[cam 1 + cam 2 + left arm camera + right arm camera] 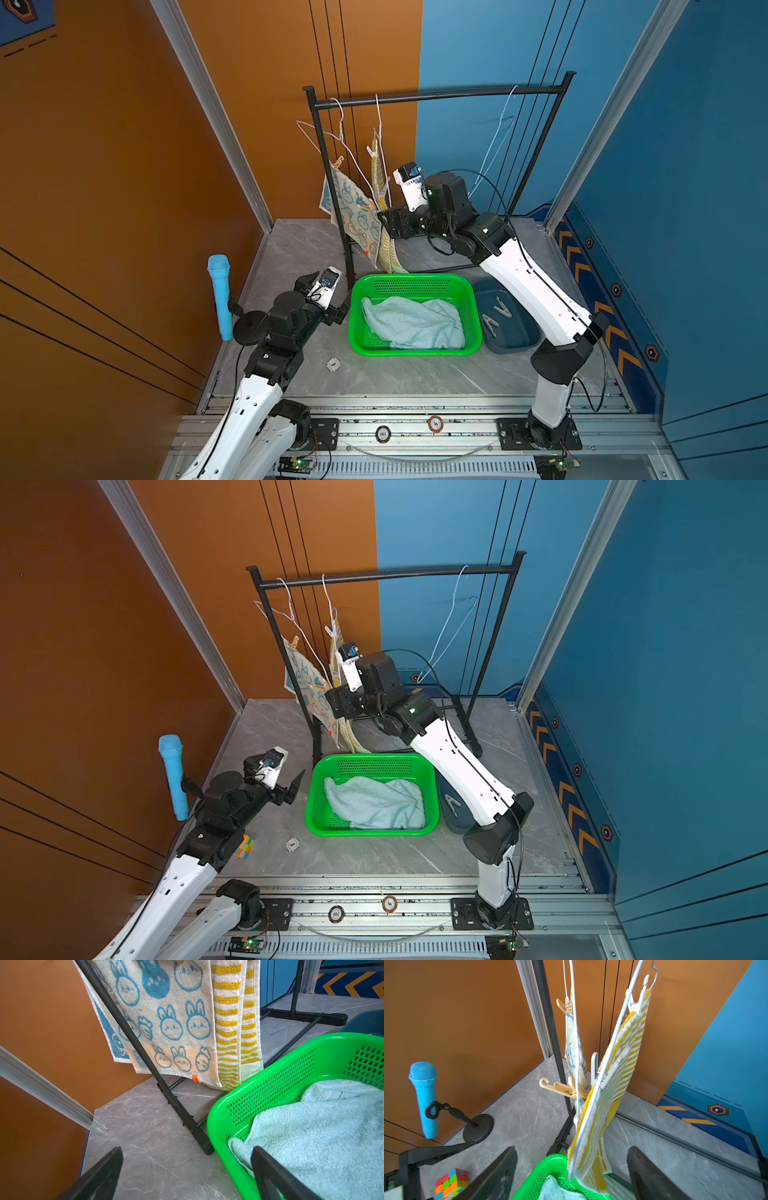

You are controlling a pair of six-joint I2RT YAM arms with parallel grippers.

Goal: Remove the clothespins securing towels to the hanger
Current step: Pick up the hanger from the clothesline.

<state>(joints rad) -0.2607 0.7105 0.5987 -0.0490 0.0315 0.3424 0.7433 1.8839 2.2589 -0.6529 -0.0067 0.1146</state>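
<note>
1. Two claws are visible. The left claw (187, 1149) hovers low over the tabletop (145, 1147) beside the green basket (259, 1070), jaws wide apart and holding nothing.
2. One blue-green towel (411, 322) lies crumpled in that basket, off its hanger. Two loose clothespins (496, 316) rest in the dark blue tray (515, 338) just beside it.
3. The right claw (571, 1148) is raised to the striped towel (623, 1068). Its jaws stand apart on either side of the low end of the white wire hanger (592, 1103), and nothing is gripped.
4. The pins look light, stiff and springy. I judge the flared tails the place to pinch, since squeezing there opens the beak. The soft towel will likely slide and the hanger swing once freed.
5. The yellow-and-white towel is held by a whitish lower pin (597, 1070) and a whitish upper pin (635, 1001).
6. Just behind hangs the bunny towel (575, 1049), cream with blue prints. It is clipped by a tan lower pin (562, 1088) with a hooked tail and a tan upper pin (563, 1005).
7. Farthest back are the black rack (436, 96) and an empty hanger (496, 141).
</note>
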